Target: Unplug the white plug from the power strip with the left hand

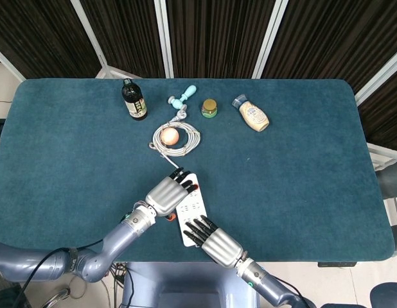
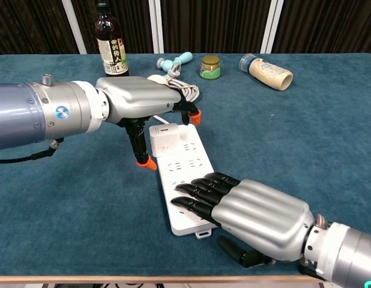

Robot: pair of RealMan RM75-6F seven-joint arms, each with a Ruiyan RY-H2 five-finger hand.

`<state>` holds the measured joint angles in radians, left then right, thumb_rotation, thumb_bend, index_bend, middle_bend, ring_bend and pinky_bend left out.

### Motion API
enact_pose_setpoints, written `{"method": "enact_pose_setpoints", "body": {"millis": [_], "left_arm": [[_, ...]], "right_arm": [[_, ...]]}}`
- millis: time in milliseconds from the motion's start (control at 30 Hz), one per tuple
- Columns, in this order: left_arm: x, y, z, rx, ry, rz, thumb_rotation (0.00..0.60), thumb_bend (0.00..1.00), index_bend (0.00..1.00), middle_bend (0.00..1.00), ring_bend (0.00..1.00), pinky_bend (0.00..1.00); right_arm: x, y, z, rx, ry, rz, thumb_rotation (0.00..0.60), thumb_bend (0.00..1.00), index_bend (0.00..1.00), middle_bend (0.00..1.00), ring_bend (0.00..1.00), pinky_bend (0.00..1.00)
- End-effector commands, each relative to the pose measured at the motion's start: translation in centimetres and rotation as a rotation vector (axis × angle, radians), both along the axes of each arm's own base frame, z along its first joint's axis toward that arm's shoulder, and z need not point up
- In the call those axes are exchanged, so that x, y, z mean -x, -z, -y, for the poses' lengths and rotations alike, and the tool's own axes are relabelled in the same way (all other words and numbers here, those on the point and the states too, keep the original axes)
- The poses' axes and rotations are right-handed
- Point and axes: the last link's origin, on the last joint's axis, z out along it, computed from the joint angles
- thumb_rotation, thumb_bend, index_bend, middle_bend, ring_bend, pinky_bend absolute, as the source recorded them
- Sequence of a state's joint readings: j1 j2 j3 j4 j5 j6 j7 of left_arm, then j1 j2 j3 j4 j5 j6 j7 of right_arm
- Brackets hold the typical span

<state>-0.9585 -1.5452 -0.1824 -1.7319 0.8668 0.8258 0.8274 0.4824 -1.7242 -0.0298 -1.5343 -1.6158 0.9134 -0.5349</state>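
Silver ribbed left hand [image 2: 137, 101] and right hand [image 2: 257, 216], black fingers, orange tips on the left.

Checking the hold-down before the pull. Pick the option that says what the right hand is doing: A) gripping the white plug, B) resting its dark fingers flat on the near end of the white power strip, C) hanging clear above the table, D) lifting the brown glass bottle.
B: in the chest view the right hand lays its dark fingers on the near end of the white power strip, while the white plug sits at the far end.
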Motion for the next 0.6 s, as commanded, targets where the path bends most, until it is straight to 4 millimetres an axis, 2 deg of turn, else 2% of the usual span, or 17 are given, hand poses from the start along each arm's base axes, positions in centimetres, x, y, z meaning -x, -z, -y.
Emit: {"method": "enact_pose_setpoints", "body": {"millis": [33,267,600], "left_arm": [[0.1,-0.1,-0.7,-0.001,0.028,-0.043,0.6,0.0,0.26,0.24,0.02,0.02],[0.8,-0.5,-1.5,-0.007,0.032,-0.077,0.6,0.01,0.26,0.26,0.03,0.04],[1.1,0.2,-2.0,0.009,0.026,-0.082,0.6,0.04,0.27,0.28,0.05,0.05]], "right_arm": [[0.1,-0.1,0.0,0.003,-0.001,-0.002,0.6,0.71,0.0,0.0,0.0,0.07],[0.3,-0.1,0.1,0.004,0.009,-0.005,0.6,0.71,0.01,0.01,0.01,0.07],[0.4,-0.1,-0.1,0.006,0.014,-0.004,0.6,0.71,0.01,0.01,0.01,0.07]]}}
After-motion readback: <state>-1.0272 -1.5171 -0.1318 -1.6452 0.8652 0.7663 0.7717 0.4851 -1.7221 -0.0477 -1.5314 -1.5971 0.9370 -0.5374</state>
